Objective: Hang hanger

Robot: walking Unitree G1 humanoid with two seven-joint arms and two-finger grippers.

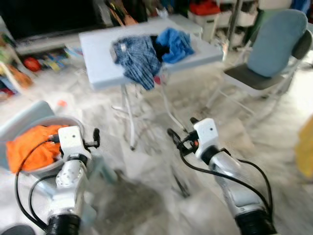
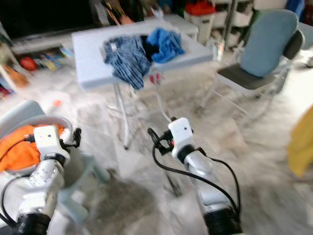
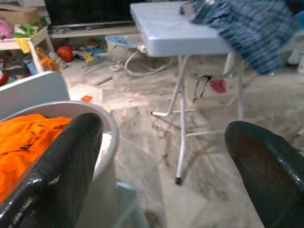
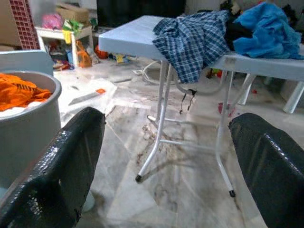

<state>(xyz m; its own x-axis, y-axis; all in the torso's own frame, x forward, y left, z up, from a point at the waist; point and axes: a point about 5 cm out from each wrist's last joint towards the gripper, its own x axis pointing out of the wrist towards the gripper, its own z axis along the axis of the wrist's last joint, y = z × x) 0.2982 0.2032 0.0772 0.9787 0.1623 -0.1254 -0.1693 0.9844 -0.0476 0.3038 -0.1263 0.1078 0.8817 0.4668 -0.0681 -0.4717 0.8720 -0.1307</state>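
Note:
A pale blue folding table stands ahead of me on the marble floor. On it, a blue plaid shirt drapes over the front edge, and a bright blue cloth is bunched beside it. My left gripper is raised low on the left, open with nothing between its fingers. It hovers by a grey basket holding an orange garment. My right gripper is raised in the middle and points toward the table legs. It is also open, with nothing held.
A folding chair with a blue-grey back stands to the right of the table. Something yellow is at the right edge. A low shelf with toys runs along the back left. Open floor lies between me and the table.

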